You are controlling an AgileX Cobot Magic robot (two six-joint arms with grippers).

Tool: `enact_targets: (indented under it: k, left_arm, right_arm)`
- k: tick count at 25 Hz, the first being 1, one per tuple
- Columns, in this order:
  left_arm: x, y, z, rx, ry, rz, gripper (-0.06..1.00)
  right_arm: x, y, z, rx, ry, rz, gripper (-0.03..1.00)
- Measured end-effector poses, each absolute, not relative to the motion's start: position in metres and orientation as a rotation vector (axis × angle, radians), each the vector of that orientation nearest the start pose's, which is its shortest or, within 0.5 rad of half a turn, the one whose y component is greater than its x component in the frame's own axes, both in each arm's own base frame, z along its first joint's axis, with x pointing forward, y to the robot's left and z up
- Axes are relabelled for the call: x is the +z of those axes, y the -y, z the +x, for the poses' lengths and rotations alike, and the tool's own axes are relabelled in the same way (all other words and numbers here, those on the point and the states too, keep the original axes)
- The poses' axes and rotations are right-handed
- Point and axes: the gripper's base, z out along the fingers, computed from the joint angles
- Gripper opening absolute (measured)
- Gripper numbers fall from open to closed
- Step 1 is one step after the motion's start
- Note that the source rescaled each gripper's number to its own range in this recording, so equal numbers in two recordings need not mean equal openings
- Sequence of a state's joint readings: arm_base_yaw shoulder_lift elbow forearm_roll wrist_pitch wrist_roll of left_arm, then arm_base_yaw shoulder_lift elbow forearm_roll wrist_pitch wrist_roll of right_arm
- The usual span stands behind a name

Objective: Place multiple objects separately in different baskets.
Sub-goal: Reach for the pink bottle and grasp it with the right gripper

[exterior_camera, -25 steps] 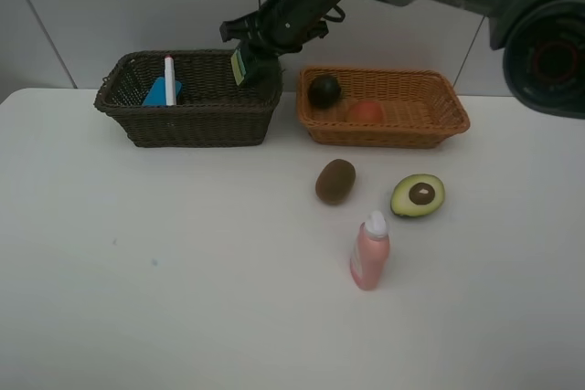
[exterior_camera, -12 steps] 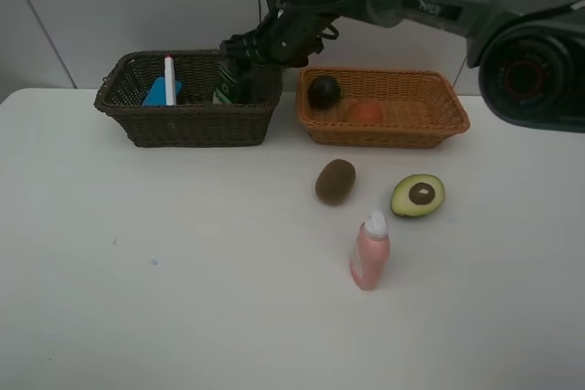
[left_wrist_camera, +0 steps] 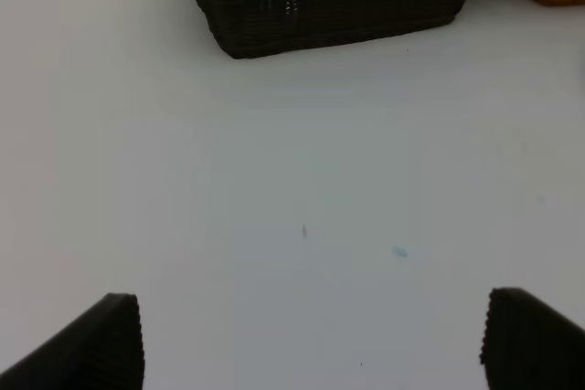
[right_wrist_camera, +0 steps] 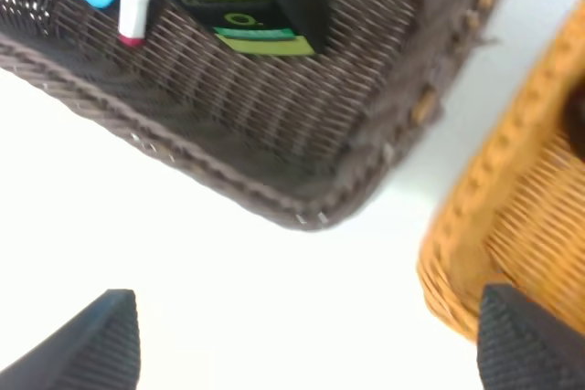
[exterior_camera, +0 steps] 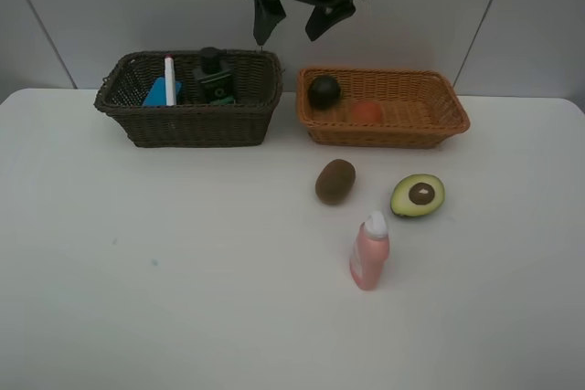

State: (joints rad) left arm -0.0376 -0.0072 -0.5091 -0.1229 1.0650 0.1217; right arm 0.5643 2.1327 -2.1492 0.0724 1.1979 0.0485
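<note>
Exterior high shows my right gripper (exterior_camera: 289,30) spread wide and empty over the dark brown basket (exterior_camera: 187,127) corner, the dark green bottle (exterior_camera: 213,77) standing inside, so I should clear its rim before descending squarely over the kiwi (exterior_camera: 335,181).

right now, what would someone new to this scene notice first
The black right gripper hangs open above the gap between a dark brown woven wicker basket and a light orange-tan woven wicker basket at the back of the white table. In front of the tan basket, a pink bottle stands upright on the table near a brown kiwi and a halved avocado.
</note>
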Motion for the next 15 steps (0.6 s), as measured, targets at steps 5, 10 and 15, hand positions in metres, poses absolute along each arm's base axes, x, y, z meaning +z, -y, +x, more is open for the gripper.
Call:
enact_targets:
  k: [5, 10, 15]
  left_arm:
    - [0.28, 0.009, -0.008, -0.094, -2.021, 0.168, 0.91]
    - [0.28, 0.009, -0.008, -0.094, -2.021, 0.168, 0.91]
    - [0.28, 0.009, -0.008, -0.094, -2.021, 0.168, 0.91]
  right_arm:
    - [0.311, -0.238, 0.356, 0.253, -2.706, -0.682, 0.88]
    - [0.299, -0.222, 0.279, 0.172, -2.833, -0.748, 0.88]
    - [0.273, -0.197, 0.228, 0.06, -2.965, -0.697, 0.88]
